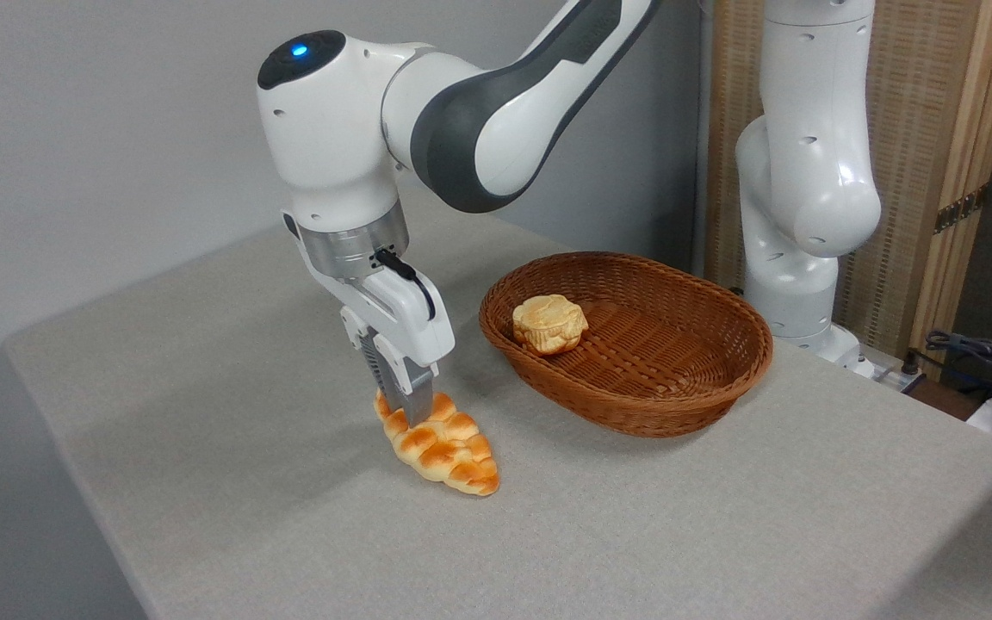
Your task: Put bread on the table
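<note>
While the gripper (406, 412) clasps one bread (444, 446) on the table (203, 413), one bun (549, 323) sits in one basket (685, 405)

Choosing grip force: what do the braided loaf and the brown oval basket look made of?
Braided golden-orange loaf: likely plastic or foam replica, judging by its uniform glossy sheen; real bread can't be excluded. Brown oval basket: woven wicker or rattan, with visible weave and a slight varnish-like shine.

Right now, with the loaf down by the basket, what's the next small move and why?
Probably open the end effector and lift straight up: the bread appears to already rest on the table, outside the basket, with the fingers seemingly closed on its rear end.
</note>
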Robot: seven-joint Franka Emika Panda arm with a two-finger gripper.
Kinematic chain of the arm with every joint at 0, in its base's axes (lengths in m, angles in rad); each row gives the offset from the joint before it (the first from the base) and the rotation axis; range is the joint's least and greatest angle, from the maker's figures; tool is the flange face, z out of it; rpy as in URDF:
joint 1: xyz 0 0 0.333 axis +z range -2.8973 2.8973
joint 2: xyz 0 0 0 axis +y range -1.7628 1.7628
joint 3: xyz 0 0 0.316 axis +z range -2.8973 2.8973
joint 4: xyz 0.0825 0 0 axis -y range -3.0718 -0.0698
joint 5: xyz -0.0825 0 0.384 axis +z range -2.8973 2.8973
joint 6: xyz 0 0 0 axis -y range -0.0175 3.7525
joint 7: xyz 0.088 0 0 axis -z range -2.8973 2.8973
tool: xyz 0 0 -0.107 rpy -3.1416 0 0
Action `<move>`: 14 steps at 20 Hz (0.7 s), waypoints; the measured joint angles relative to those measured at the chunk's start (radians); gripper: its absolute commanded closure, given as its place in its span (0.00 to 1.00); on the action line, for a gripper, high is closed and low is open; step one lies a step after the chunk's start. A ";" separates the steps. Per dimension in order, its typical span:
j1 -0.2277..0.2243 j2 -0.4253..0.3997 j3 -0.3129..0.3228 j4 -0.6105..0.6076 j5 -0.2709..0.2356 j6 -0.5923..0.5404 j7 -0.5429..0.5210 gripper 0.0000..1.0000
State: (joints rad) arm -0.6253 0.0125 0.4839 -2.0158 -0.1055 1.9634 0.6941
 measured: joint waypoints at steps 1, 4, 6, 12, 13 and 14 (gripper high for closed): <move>0.000 -0.001 0.000 0.008 0.000 0.001 0.000 0.00; 0.001 -0.010 0.004 0.082 0.000 0.000 0.000 0.00; 0.001 -0.022 0.005 0.124 0.000 -0.010 0.000 0.00; 0.002 -0.048 0.007 0.236 0.000 -0.128 -0.002 0.00; 0.003 -0.049 0.007 0.243 0.000 -0.132 -0.003 0.00; 0.005 -0.050 0.008 0.252 0.001 -0.137 -0.007 0.00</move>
State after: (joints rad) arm -0.6207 -0.0370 0.4919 -1.7635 -0.1044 1.8266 0.6875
